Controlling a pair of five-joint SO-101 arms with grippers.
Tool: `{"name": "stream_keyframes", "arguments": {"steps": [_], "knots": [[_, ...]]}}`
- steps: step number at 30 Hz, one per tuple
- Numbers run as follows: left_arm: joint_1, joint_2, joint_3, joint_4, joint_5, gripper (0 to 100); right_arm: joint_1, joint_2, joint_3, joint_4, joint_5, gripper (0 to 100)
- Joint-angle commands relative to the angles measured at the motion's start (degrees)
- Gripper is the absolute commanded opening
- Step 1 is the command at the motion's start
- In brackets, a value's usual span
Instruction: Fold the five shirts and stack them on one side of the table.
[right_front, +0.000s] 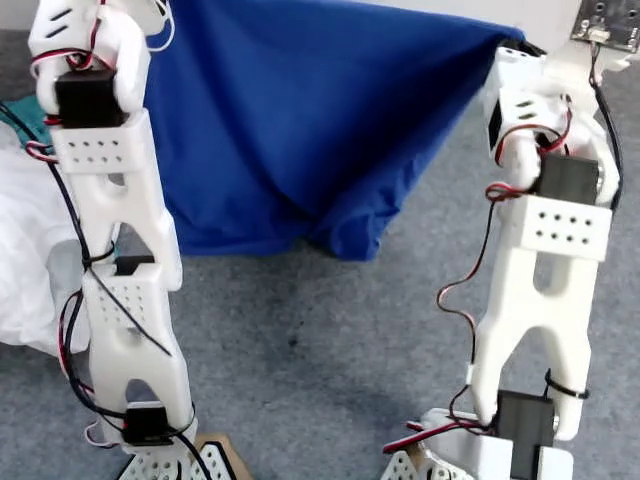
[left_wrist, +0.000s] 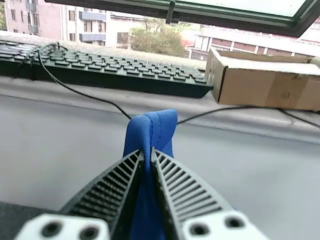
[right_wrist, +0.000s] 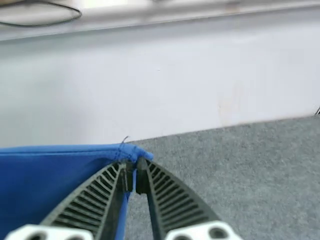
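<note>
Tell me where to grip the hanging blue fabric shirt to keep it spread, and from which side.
Grip the blue fabric shirt at the two ends of its top edge, one tool each, coming from the arms' side. The left tool is shut on a bunched fold, the right tool on a corner, and the cloth hangs spread between them, hem sagging toward the grey table.

Between your left arm (right_front: 120, 250) and right arm (right_front: 545, 270), the near grey table (right_front: 320, 350) lies open. Farther back, the hanging blue shirt (right_front: 300, 130) spans the gap, blocking it. A white cloth heap (right_front: 25, 250) crowds the left edge.
</note>
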Motion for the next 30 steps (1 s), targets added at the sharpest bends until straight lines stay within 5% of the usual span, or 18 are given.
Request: {"name": "stream_keyframes", "arguments": {"steps": [1,7,12,17,23,26,30], "knots": [[0.04,2.59,-1.1,-0.53,-0.62,2,0.75,0.57,1.71,-2.77,1.32,3.4],[0.04,9.89,-1.36,6.77,-0.35,26,0.75,2.95,7.69,-2.68,4.48,29.6],[-0.84,10.07,-1.54,12.84,-0.35,45,0.66,2.77,10.51,-1.01,4.48,23.5],[-0.57,7.43,-1.54,23.74,-0.26,39,-2.68,2.77,10.42,9.54,-0.88,13.3],[1.1,2.59,-1.54,39.82,-0.26,15,-10.59,2.77,10.42,22.55,-5.98,13.2],[1.45,1.36,-1.45,41.23,-0.35,1,-14.64,2.77,10.33,28.26,-7.65,13.1],[0.92,1.01,-1.01,41.58,-0.44,2,-19.65,-1.54,11.03,32.4,-9.32,13.1]]}}
